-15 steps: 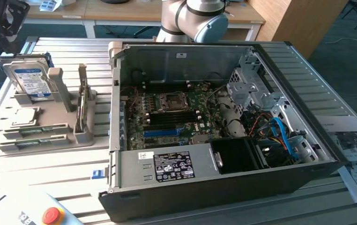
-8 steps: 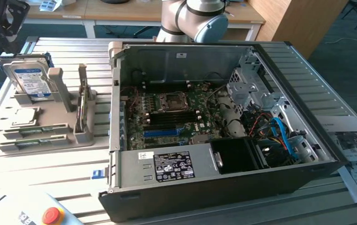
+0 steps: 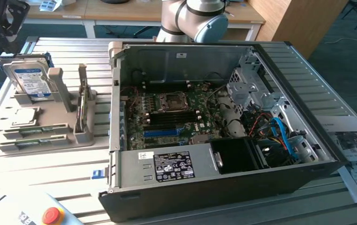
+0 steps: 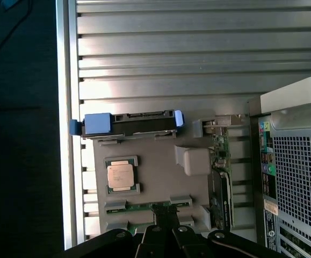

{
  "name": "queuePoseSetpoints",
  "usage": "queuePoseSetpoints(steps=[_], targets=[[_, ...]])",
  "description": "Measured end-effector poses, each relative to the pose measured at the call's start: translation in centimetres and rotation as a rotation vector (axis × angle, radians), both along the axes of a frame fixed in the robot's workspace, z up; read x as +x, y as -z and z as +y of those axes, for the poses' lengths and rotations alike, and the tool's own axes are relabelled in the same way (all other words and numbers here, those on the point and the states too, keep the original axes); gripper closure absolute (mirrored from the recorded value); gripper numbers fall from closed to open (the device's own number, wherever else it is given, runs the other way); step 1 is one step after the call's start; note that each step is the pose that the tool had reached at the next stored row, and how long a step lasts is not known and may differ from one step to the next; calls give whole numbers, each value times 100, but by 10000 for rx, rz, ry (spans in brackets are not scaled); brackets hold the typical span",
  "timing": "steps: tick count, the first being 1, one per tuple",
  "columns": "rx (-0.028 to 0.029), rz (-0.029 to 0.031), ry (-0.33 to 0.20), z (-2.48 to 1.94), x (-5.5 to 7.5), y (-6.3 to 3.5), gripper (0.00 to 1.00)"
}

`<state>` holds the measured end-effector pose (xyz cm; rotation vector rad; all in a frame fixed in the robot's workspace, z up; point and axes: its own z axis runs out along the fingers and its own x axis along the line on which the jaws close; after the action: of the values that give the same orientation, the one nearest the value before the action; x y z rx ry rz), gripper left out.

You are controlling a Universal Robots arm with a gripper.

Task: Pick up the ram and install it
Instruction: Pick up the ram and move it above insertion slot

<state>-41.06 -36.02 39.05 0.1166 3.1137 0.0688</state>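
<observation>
Wrist view is showing the gripper (image 4: pixel 165 216) hovering over the ram (image 4: pixel 139 206), jaws closed on nothing visible; the stick is standing on its long edge in the grey holder (image 4: pixel 155 180) near the CPU (image 4: pixel 121 175); pickup seems to be just starting, and a grasp is calling for parted jaws straddling the stick's faces; exterior view is adding the open computer case (image 3: pixel 328 154) and its blue slot (image 3: pixel 166 132), well apart from the holder

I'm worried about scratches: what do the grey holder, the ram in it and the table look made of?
The holder: matte grey plastic by its dull, even, moulded look. The ram: green circuit board, presumably fibreglass laminate, seated in a holder slot. The table: ribbed metal, probably aluminium, going by its silvery reflections.
</observation>
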Motion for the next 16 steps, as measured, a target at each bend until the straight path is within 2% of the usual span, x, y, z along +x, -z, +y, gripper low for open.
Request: queuePoseSetpoints(steps=[4,16], targets=[[1,0,-202,-1,0,0,90],[0,0,-1786,-3,0,0,90]])
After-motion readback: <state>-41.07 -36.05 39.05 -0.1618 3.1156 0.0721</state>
